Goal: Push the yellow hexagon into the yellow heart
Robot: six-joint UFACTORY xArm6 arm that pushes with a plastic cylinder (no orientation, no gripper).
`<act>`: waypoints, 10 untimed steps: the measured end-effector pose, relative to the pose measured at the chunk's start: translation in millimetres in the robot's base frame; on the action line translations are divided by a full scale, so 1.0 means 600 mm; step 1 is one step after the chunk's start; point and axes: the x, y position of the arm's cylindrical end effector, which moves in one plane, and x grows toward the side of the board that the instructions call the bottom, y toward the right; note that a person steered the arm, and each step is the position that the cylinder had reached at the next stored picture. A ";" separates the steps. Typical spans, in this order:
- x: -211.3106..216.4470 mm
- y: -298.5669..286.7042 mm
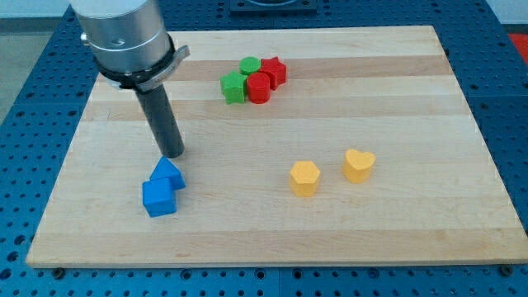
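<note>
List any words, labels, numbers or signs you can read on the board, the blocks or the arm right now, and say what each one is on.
None: no text, number or sign is readable anywhere in the camera view.
The wooden board is bare.
The yellow hexagon, yellow heart, blue blocks and the red and green blocks are plain coloured.
The metal arm housing and my tip carry no visible marking.

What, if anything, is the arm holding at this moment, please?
Nothing is held. My tip sits just above the blue blocks, far from the yellow hexagon.
</note>
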 end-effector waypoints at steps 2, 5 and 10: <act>0.048 0.024; 0.090 0.176; -0.011 0.311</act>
